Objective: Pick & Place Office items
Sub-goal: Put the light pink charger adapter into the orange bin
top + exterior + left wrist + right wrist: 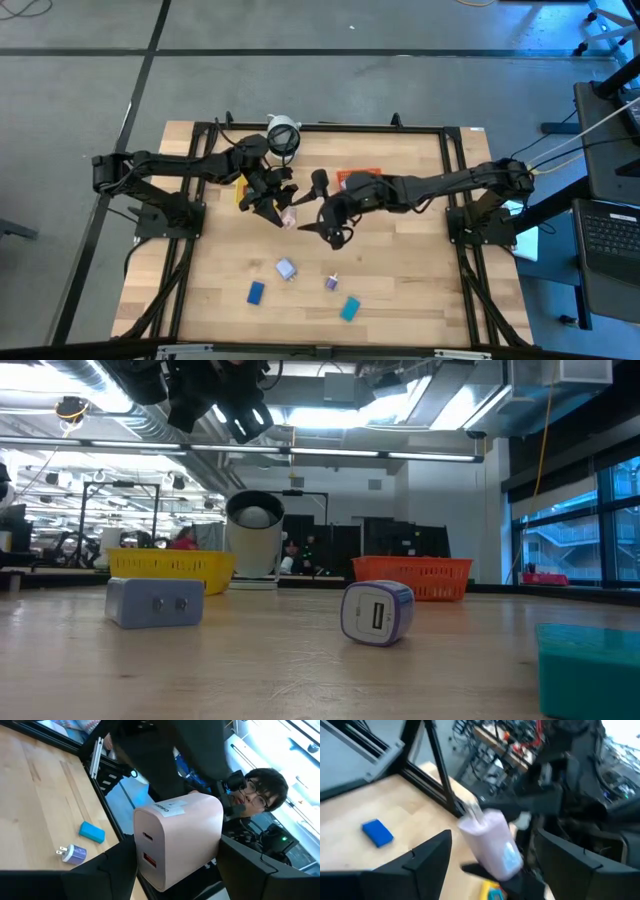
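A pink block-shaped charger hangs in the air over the middle of the table, with my left gripper shut on it. My right gripper faces it from the table's right and stands open. Its fingers are on either side of the charger, with a gap on both sides. Several other office items lie on the table nearer the front edge: a whitish block, a blue one, a purple one and a teal one. My left gripper pinches the pink charger between its two fingers by two opposite sides, at the end that has the ports. The fingers come in level from the table's left. The charger is lifted clear of the table, with its pronged end pointing away from the gripper.
The yellow tray lies under my left arm and the red tray under my right arm. A white round object stands at the far edge. A black frame rail runs along the table's sides. A person is beyond the table.
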`<state>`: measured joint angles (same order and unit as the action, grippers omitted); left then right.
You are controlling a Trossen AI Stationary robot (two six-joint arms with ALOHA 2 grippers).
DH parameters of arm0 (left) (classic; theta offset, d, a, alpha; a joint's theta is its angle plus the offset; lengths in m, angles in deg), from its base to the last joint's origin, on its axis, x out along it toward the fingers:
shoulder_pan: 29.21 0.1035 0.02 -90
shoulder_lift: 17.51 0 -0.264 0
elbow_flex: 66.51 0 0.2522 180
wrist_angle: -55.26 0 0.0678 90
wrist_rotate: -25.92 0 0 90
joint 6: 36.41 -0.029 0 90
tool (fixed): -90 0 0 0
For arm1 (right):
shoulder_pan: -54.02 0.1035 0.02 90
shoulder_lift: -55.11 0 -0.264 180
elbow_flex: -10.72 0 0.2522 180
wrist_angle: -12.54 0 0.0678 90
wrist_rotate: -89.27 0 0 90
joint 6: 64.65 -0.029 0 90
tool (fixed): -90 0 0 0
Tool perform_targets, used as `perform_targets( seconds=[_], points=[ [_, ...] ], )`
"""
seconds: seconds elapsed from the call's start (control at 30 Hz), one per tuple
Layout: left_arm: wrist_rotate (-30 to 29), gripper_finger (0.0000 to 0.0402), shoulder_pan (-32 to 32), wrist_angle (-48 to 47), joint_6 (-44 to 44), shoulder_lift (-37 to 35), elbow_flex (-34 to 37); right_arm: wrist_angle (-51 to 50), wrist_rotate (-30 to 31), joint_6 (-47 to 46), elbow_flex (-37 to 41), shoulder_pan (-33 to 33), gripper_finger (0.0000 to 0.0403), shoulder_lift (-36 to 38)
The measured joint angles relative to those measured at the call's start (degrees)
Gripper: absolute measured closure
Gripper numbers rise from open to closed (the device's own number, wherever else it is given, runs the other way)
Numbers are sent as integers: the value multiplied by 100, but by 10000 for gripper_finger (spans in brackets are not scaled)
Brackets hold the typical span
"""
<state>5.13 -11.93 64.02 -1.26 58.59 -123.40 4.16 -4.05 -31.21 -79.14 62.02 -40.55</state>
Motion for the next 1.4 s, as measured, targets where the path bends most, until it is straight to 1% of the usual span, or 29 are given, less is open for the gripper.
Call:
perform_targets(
  seconds=[0.17,0.4,0.53,0.67,0.77,0.93,1.1,1.27,1.4],
  points=[
    [-25,169,0,0,14,2,0,240,-338,-98,-2,-17,122,-75],
    [-54,167,-72,-23,18,31,13,438,-387,-43,0,-62,122,-396],
    [-52,169,-116,-2,6,31,13,520,-657,-149,0,-117,122,-424],
    [-48,166,-114,-5,11,31,13,530,-696,-149,0,-127,126,-424],
    [-45,167,-116,-8,14,31,13,548,-954,-266,0,-183,140,-427],
    [-31,167,-170,-42,117,37,13,766,-1321,-448,-17,-289,175,-587],
    [82,164,-280,-92,188,36,17,615,-1754,-579,-336,-347,206,-823],
    [138,168,-327,-211,238,37,20,98,-1846,-505,-669,-346,221,-947],
    [167,165,-351,-216,246,37,20,57,-1978,-493,-719,-347,233,-981]
  ],
)
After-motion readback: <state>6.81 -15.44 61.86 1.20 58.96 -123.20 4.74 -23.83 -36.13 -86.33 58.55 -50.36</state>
